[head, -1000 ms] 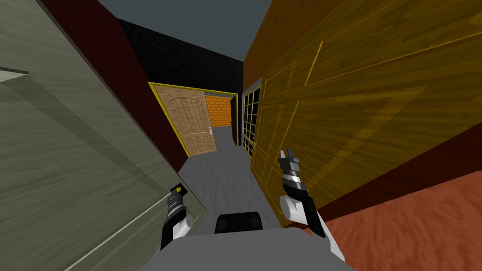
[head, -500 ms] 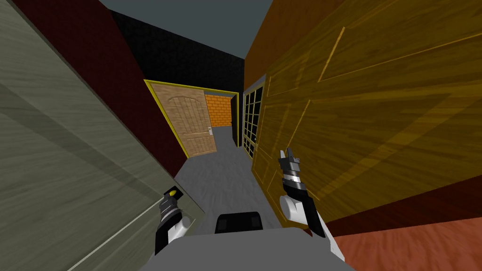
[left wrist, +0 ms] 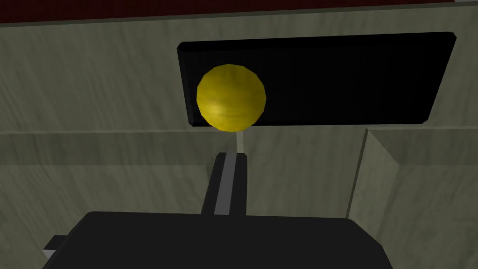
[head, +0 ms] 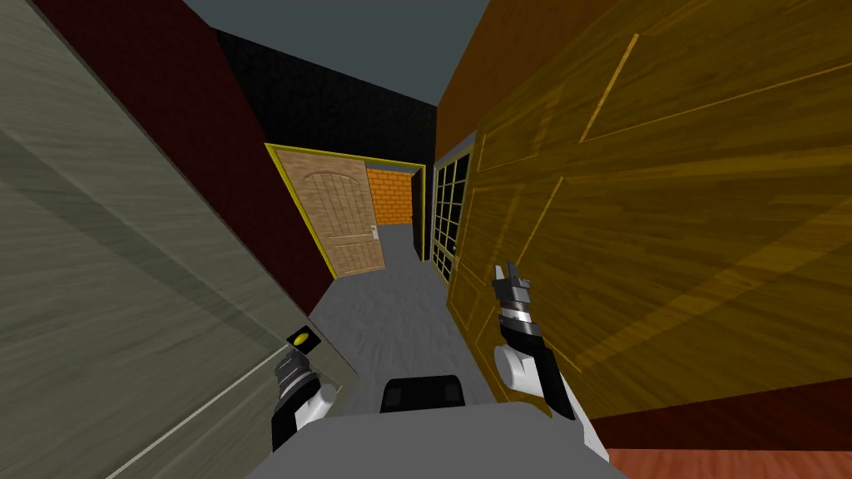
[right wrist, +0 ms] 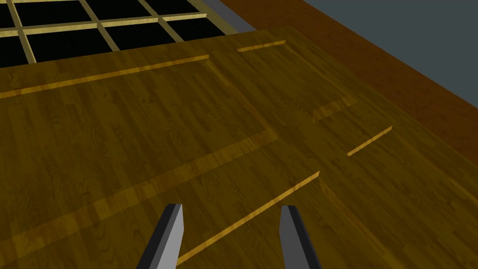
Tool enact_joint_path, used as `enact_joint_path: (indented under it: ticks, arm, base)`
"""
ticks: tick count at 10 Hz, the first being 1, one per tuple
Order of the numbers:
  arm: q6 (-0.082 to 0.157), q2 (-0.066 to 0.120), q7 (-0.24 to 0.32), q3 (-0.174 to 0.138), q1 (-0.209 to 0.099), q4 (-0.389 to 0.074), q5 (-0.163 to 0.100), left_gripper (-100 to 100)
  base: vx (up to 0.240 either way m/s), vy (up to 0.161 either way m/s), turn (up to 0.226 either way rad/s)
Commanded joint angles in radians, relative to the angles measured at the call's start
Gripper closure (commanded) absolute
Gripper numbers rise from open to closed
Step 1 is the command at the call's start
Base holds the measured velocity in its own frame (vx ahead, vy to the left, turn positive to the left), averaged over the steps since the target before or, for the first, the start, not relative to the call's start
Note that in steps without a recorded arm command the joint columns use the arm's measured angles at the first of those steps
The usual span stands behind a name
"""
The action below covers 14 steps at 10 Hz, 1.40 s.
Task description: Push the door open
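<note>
The grey-green door (head: 125,274) fills the left of the head view, and its panel face (left wrist: 93,93) is close before my left hand. It carries a round yellow knob (head: 303,339) (left wrist: 231,97) on a black plate (left wrist: 350,79). My left gripper (head: 291,366) (left wrist: 240,141) is shut, with its tip at the door face just under the knob. Nothing is held between its fingers. My right gripper (head: 509,273) (right wrist: 231,233) is open, raised beside the brown wooden panelled door (head: 666,216) (right wrist: 186,130) on the right.
A grey floor (head: 391,308) runs ahead between a dark red wall (head: 216,166) and the brown panels. At its far end are a light wooden door in a yellow frame (head: 341,216), an orange brick wall (head: 389,195) and a gridded window (head: 445,220) (right wrist: 70,23).
The whole view has shifted, so I have moved forward. My left gripper has dropped slightly down and left, and the knob now stands apart above its tip. The right arm is unchanged.
</note>
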<state>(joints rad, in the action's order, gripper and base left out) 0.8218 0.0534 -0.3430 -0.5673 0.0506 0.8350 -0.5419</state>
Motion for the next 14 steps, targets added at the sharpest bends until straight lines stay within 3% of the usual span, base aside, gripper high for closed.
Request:
enact_joint_path:
  ticks: [1,3,4,6,7,10,12,13,14]
  arm:
    - [0.002,-0.029,-0.033,0.001,-0.018,0.009,-0.001,-100]
    - [0.006,-0.07,-0.065,0.002,-0.035,0.021,-0.002,-100]
    - [0.007,-0.079,-0.071,0.002,-0.038,0.023,-0.002,-100]
    - [0.016,-0.075,-0.066,0.003,-0.042,0.009,-0.001,-100]
    - [0.021,-0.045,-0.063,0.003,-0.039,0.007,-0.001,-100]
    - [0.034,-0.023,-0.054,0.002,-0.036,-0.002,-0.002,-100]
    - [0.047,-0.034,-0.045,0.001,-0.032,-0.01,-0.002,-100]
    - [0.053,-0.051,-0.042,0.001,-0.031,-0.014,-0.002,-100]
    - [0.048,-0.042,-0.045,0.001,-0.032,-0.013,-0.002,-100]
  base:
    - [-0.147,-0.206,0.121]
    - [-0.125,-0.232,0.107]
    - [-0.046,-0.147,0.056]
    - [-0.005,-0.045,0.008]
    - [0.06,0.065,-0.018]
    - [0.145,0.179,-0.03]
    - [0.167,0.223,-0.032]
    - [0.135,0.223,-0.03]
    - [0.054,0.094,-0.012]
